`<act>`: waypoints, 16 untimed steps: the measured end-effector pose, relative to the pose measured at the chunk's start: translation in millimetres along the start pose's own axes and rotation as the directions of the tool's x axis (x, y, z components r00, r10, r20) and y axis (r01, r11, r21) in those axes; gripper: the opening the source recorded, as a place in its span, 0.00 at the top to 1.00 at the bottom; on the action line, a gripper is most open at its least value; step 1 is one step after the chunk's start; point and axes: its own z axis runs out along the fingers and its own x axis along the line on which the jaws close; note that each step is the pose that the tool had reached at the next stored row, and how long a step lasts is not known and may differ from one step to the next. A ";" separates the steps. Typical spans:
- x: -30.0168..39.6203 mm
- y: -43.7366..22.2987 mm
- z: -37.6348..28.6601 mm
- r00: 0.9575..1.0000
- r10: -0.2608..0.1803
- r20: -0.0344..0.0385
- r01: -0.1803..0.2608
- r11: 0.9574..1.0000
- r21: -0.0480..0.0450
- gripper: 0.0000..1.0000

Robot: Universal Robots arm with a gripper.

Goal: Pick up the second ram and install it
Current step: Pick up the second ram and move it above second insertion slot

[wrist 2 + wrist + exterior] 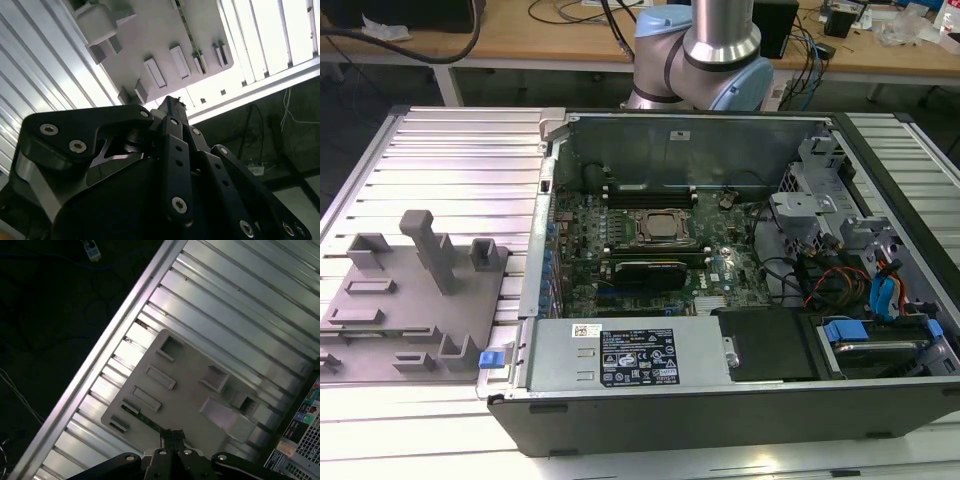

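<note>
An open computer case (720,425) lies on a ribbed metal worktop (460,160). Inside it, a green motherboard (730,270) carries a square processor socket (657,228), with a black card (645,270) just beside the socket. A grey power supply (570,350) sits along the near wall. Orange and blue cables (880,290) crowd the end at the exterior view's right. A grey slotted holder (410,300) rests on the worktop beside the case. In the first wrist view, that holder (190,390) sits on the ribs (240,305).
</note>
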 end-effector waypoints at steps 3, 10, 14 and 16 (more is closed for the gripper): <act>0.0 0.0 0.0 0.997 -0.075 -0.002 0.075 0.997 -0.002 0.89; 0.0 0.0 0.0 0.984 -0.176 -0.005 0.176 0.984 -0.005 0.89; 0.0 0.0 0.0 0.978 -0.208 -0.006 0.208 0.978 -0.006 0.89; 0.0 0.0 0.0 0.975 -0.222 -0.007 0.222 0.975 -0.006 0.89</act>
